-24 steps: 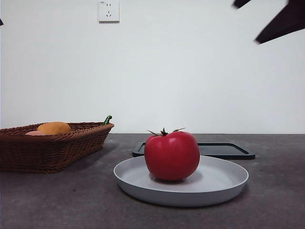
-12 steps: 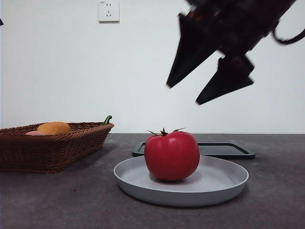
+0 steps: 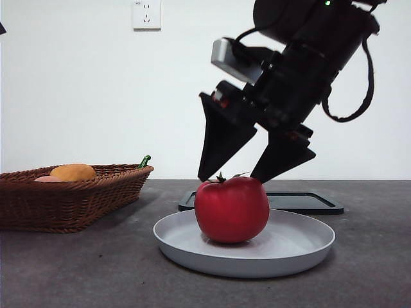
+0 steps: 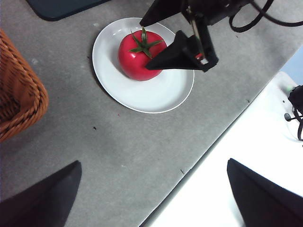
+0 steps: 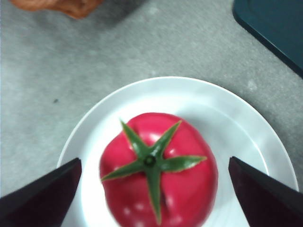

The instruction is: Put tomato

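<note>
So, front view: tomato (image 3: 231, 210) sits upright in a shallow grey plate (image 3: 308, 247) on the dark table (image 3: 77, 269). Right gripper (image 3: 233, 179) hangs tilted over the tomato from upper right, jaws spread wide, one tip just beside the stem on the left and the other just above the fruit's upper right; contact cannot be told. Black tray (image 3: 308, 202) lies behind the plate. Wicker basket (image 3: 70, 199) is at left, well apart, with an orange fruit (image 3: 73, 172) inside. Wall socket (image 3: 146, 14) above.

Left wrist view: left gripper (image 4: 156, 198) is well apart from the plate (image 4: 142, 97), over the table's edge, jaws wide with nothing between. Tomato (image 4: 137, 56) in the plate, green stem up. Right gripper (image 4: 147, 45) straddles the tomato, a tip on each side. Basket (image 4: 19, 99) edge is near, tray (image 4: 61, 7) corner beyond.

Right wrist view: tomato (image 5: 161, 184) centred between the right gripper's (image 5: 154, 184) open jaws, resting on the white plate (image 5: 236, 123). Tray (image 5: 279, 28) corner and basket (image 5: 61, 5) rim show beyond the plate.
</note>
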Robot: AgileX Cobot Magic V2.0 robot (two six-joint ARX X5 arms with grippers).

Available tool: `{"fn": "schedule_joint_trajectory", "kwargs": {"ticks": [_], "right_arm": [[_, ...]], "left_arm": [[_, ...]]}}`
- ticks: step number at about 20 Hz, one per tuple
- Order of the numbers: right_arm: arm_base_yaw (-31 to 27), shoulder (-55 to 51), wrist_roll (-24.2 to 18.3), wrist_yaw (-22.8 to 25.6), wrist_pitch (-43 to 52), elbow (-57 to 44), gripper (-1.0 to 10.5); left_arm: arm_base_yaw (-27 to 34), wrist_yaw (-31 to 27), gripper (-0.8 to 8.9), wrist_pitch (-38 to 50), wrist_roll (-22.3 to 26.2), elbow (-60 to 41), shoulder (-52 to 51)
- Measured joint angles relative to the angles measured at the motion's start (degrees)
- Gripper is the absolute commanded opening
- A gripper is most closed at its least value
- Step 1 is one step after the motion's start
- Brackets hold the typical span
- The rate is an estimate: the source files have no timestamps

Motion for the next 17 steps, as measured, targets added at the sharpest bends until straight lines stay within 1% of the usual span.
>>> {"fn": "schedule_joint_trajectory", "kwargs": {"ticks": [3,9,10,13,16,17], "right_arm": [[0.0,1.1,0.0,0.0,0.7,0.0,5.0],[0.3,4.9,0.0,0.1,1.1,0.0,4.8],[0.3,4.9,0.0,0.2,1.1,0.0,4.6],[0.3,4.9,0.0,0.2,1.2,0.0,2.8],[0.3,4.9,0.0,0.2,1.2,0.0,2.1],[0.3,4.9,0.1,0.1,1.1,0.1,2.1]], "left_arm": [[0.0,0.0,4.58,0.0,0.0,0.0,0.0],[0.0,0.0,4.59,0.2,0.0,0.0,0.0],[0.0,0.0,4.59,0.2,0.0,0.0,0.0],[0.0,0.0,4.59,0.2,0.0,0.0,0.0],[0.0,0.0,4.59,0.2,0.0,0.0,0.0],[0.0,0.0,4.59,0.2,0.0,0.0,0.0]]}}
